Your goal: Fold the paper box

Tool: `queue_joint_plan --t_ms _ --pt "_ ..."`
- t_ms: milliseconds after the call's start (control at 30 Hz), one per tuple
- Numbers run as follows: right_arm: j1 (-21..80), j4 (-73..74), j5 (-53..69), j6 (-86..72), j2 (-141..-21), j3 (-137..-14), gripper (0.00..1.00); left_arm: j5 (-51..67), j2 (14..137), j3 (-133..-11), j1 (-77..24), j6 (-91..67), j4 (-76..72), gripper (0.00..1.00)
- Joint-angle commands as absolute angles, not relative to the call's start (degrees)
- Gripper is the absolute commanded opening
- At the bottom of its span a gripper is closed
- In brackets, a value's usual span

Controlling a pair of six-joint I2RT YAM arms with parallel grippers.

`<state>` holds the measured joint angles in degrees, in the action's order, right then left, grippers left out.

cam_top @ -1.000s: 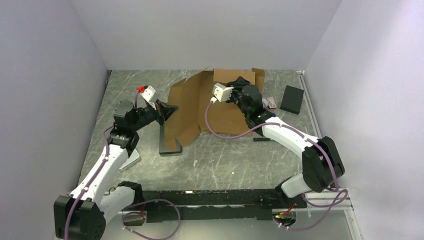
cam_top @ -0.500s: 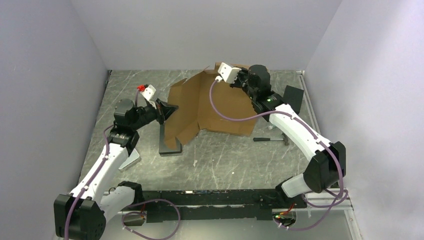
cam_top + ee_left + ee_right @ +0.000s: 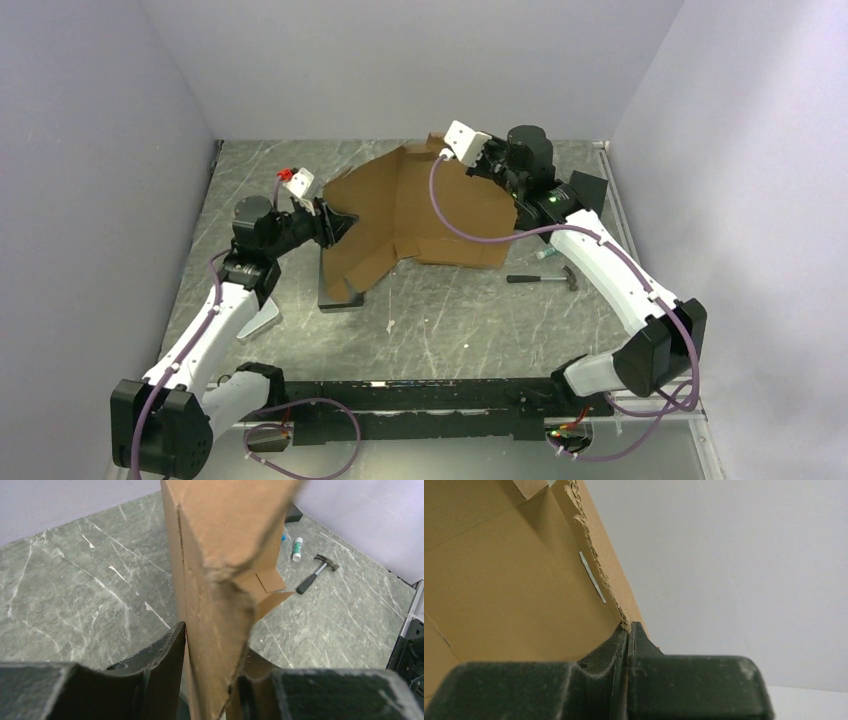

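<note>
Left wrist | paper box point(image 3: 220, 555) plain brown | no legible writing

Right gripper point(image 3: 487, 158), low over the box point(image 3: 420, 215) a second ago, is now raised at the far edge, jaws pinched on the cardboard rim. The far panel, already raised before, tilts higher off the table point(image 3: 450, 320). A hammer point(image 3: 540, 279) is now exposed. Left gripper point(image 3: 335, 222) loosens slightly around the left flap.
</note>
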<state>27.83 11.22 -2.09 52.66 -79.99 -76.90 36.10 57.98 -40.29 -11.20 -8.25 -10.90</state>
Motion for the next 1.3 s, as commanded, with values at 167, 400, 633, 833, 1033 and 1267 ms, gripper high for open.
queue_joint_plan --t_ms 167,400,633,833,1033,1267 --pt "27.41 10.34 -0.26 50.07 -77.49 -79.12 0.00 37.25 59.08 -40.75 -11.43 -8.58 -12.95 0.03" --pt "25.57 13.12 4.32 49.82 -78.53 -81.72 0.00 44.11 60.21 -44.21 -10.31 -2.06 -12.22 0.00" --pt "22.95 13.15 5.65 49.44 -79.41 -84.07 0.00 55.01 64.71 -50.36 -6.97 -1.28 -8.33 0.00" --pt "22.73 14.81 9.32 49.62 -79.46 -83.77 0.00 59.12 68.76 -51.91 -6.94 -5.76 -12.32 0.00" --pt "22.76 16.45 11.27 52.06 -79.16 -82.59 0.00 58.08 71.45 -53.69 -6.97 -6.86 -11.48 0.00" --pt "22.67 14.72 9.05 53.30 -78.38 -79.11 0.00 57.02 73.25 -51.82 -5.98 -13.15 -16.51 0.00"
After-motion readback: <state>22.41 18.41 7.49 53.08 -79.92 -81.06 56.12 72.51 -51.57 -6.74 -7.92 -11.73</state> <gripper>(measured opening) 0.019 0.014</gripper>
